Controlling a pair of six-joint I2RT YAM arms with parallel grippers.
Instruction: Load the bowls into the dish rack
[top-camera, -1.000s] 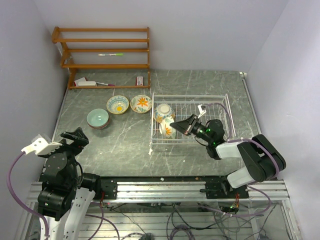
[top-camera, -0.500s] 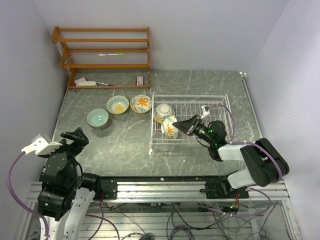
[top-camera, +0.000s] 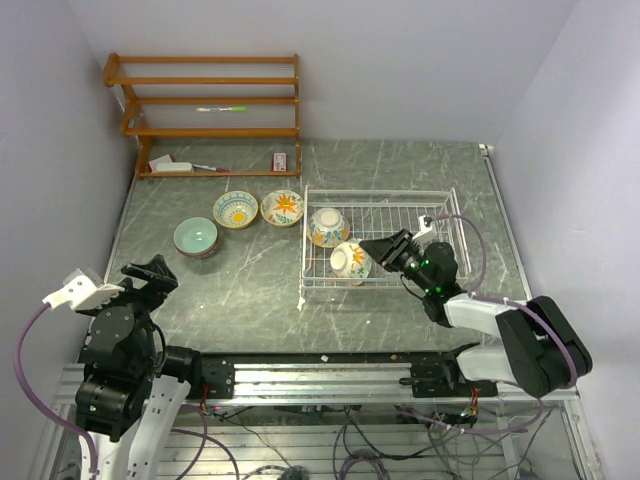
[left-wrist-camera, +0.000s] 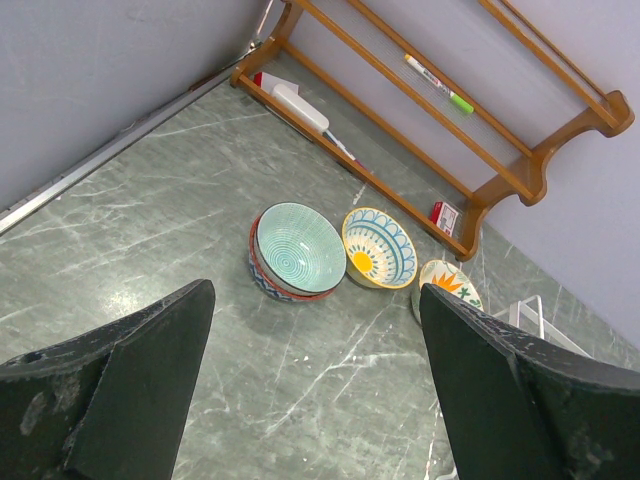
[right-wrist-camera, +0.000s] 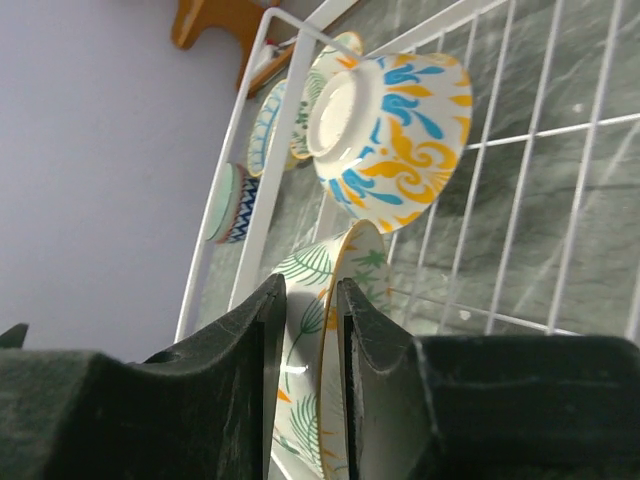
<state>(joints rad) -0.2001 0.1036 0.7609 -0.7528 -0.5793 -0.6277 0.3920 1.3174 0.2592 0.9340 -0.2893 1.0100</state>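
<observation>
Grey-green marbled surface (top-camera: 250, 300), w/ 1 wooden shelf (top-camera: 210, 80) at the far left corner against the wall. 1 dish rack (top-camera: 380, 190), white wire, sits right of centre. 2 arms are bolted at the near edge.

The left tool (top-camera: 150, 272) hangs over the near left of the surface, fingers (left-wrist-camera: 140, 370) spread wide, nothing btw them. The right tool (top-camera: 368, 250) comes into the rack from the right. Its fingers (right-wrist-camera: 240, 350) are just opening at the rim of the leaf-pattern bowl (top-camera: 350, 260), which stands tilted on edge in the rack's near left part.

Bowls: 5 counted.
- 2 in the rack: the one just being let go, plus a blue-and-yellow bowl (top-camera: 328, 225) mouth down just behind it. Can't tell if they touch.
- 3 on the surface left of the rack, all mouth up: orange-flower bowl (top-camera: 283, 207) nearest the rack, sun-pattern bowl (top-camera: 235, 210) just beside it, teal bowl (top-camera: 195, 237) further left and a bit nearer.

Small stuff on the shelf:
- 1 white-and-green marker (top-camera: 220, 108) on a middle tier.
- Bottom tier: 1 white-and-red block (top-camera: 165, 163), 1 pen (top-camera: 210, 168), 1 small red-and-white box (top-camera: 280, 160).

Labels too small to read.
</observation>
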